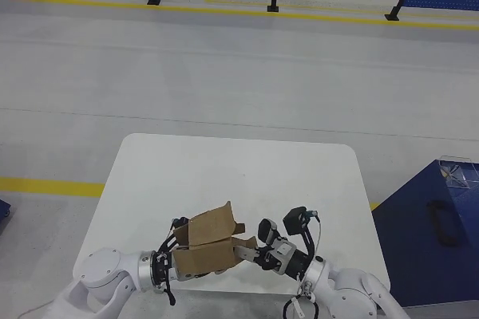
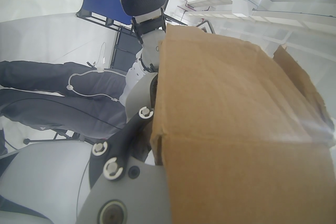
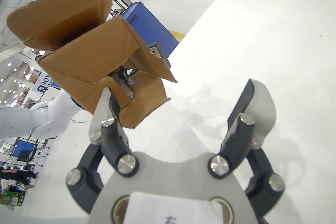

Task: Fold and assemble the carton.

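**Carton held by the left gripper.** We see the carton (image 1: 211, 239), brown and partly folded, held clear of the white table (image 1: 303, 175). The left gripper (image 1: 176, 249) is clamped on one carton wall, with the box body just ahead of its fingers. The right gripper (image 3: 181, 93) has its jaws apart. One finger (image 3: 105, 104) touches the lower flap (image 3: 144, 104) at the carton's open end, and the other finger (image 3: 249, 101) is free over the table. Beyond the right gripper, the upper flap (image 3: 60, 17) stands raised.
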You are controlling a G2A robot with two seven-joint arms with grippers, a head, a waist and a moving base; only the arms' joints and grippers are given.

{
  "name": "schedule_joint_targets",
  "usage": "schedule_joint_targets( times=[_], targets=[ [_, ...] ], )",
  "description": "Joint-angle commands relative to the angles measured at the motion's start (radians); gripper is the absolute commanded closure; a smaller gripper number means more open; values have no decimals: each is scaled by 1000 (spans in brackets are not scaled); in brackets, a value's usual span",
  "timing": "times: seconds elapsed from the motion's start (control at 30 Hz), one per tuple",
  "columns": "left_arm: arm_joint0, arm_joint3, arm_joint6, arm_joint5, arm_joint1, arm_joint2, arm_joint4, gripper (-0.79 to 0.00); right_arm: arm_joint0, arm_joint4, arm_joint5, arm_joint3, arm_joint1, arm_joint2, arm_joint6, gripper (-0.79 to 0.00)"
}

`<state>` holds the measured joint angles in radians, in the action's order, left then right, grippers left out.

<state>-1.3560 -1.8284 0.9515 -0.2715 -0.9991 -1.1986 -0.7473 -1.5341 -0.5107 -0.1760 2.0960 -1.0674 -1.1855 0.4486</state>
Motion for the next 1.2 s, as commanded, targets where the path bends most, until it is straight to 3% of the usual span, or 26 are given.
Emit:
schedule_joint_targets(
  times=[0.0,0.27,0.5,0.83,1.17],
  targets=[
    [0,2,2,1,0,1,-1,0,2,-4,1,1,-2,7,-4,-785],
    [-9,3,-10,5,0,-6,-7,0,-6,-82,45,10,-2,-23,-64,-785],
    [-14,-3,-18,14,0,-6,5,0,-21,-457,235,31,-9,3,-215,-785],
    [-51,-63,-121,65,3,-4,155,0,78,-670,364,-4,-38,129,-156,-785],
    [-73,-71,-135,61,5,-19,156,0,86,-705,340,-2,-54,180,-102,-785]
  ],
)
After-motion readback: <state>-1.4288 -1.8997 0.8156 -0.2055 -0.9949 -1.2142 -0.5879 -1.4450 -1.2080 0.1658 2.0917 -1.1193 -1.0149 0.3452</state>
